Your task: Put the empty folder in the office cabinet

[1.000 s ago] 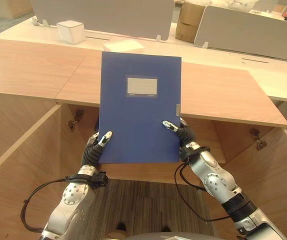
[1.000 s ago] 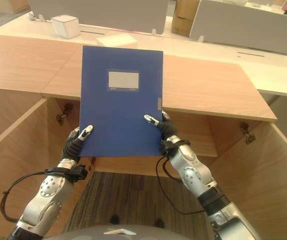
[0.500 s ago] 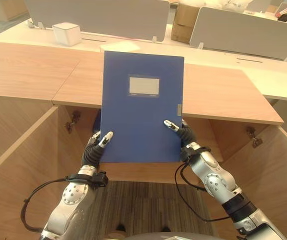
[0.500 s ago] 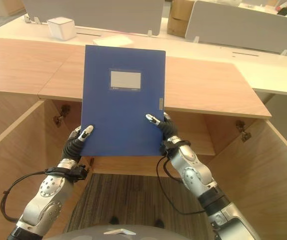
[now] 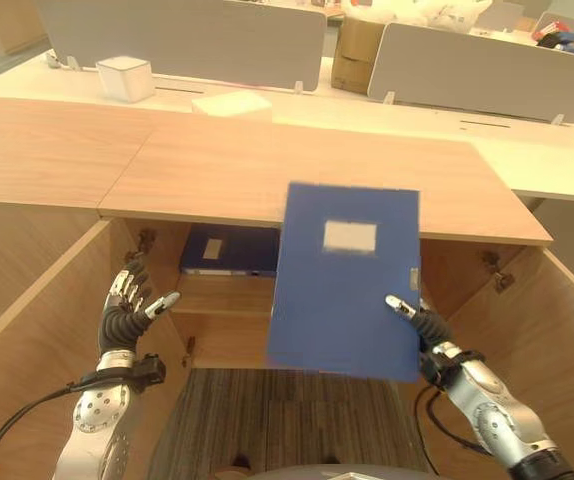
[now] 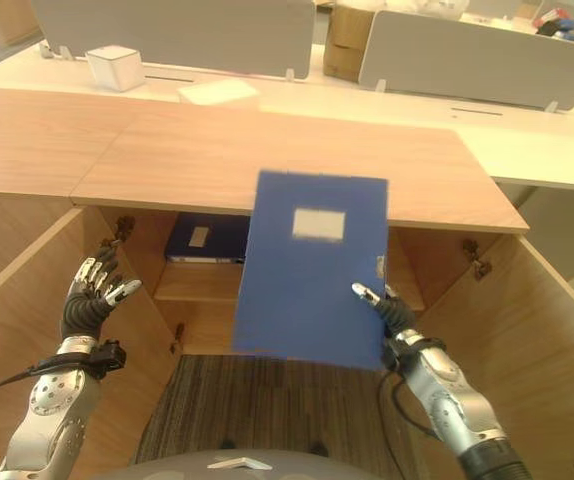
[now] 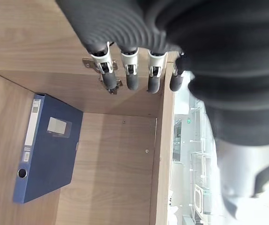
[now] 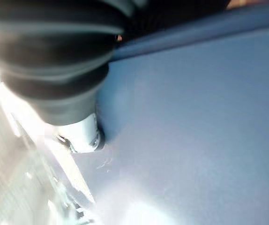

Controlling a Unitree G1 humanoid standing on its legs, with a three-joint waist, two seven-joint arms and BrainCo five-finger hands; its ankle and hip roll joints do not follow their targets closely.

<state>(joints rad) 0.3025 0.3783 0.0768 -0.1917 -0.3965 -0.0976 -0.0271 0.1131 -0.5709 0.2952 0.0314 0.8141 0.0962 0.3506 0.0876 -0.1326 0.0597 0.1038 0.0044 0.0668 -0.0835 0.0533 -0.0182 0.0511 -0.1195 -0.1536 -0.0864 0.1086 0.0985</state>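
Now the blue folder (image 5: 345, 282) hangs upright in mid-air in front of the open office cabinet (image 5: 217, 330), its long axis close to vertical, leaning slightly so the top sits further right than the bottom. It is held at its lower right edge alone: the right robot hand (image 5: 414, 318) pinches that edge, with one silver finger lying across the front cover while the rest sits behind. In the right wrist view the blue cover lies right against the hand. The left robot hand (image 5: 127, 305) is well apart from the folder, off to the left near the cabinet's left wall, fingers spread and straight, holding nothing.

The relation that matters is folder to cabinet opening. The folder stands nearer than the shelf (image 5: 222, 295), in front of the right part of the opening with its top reaching above the wooden table (image 5: 267, 165) top's front edge. To go in, it has to travel away from the robot, and my guess is that it must either tip flat or stay on edge to clear that edge. The right robot hand is the only one placed to do this.

A second blue folder (image 7: 48, 145) already lies flat on the shelf at the left.

The held folder's front carries a pale blank label (image 5: 350, 236); no writing can be read on it.
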